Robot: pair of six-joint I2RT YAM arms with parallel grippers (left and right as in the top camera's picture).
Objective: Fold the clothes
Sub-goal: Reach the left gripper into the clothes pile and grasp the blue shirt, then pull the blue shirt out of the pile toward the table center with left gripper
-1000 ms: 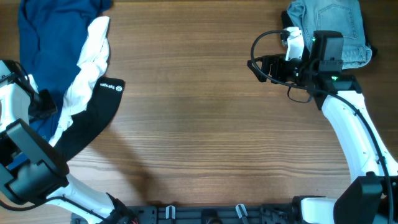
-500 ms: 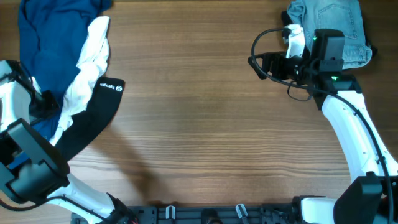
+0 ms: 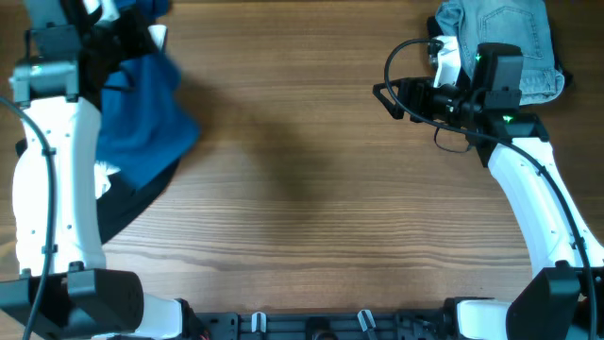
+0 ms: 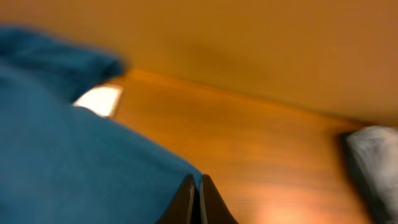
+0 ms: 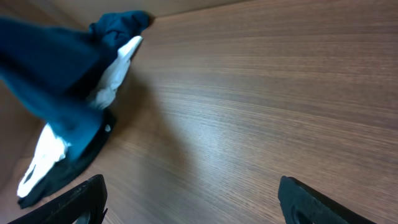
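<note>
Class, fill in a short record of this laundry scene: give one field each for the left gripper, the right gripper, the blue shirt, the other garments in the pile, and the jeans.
left gripper: shut on the blue T-shirt, raised
right gripper: open, holding nothing, above bare wood
blue T-shirt: lifted, hanging bunched over the pile at the table's left
white garment: in the pile, mostly covered by the shirt
black garment: lowest of the pile, flat on the table
jeans: folded light denim at the far right corner
</note>
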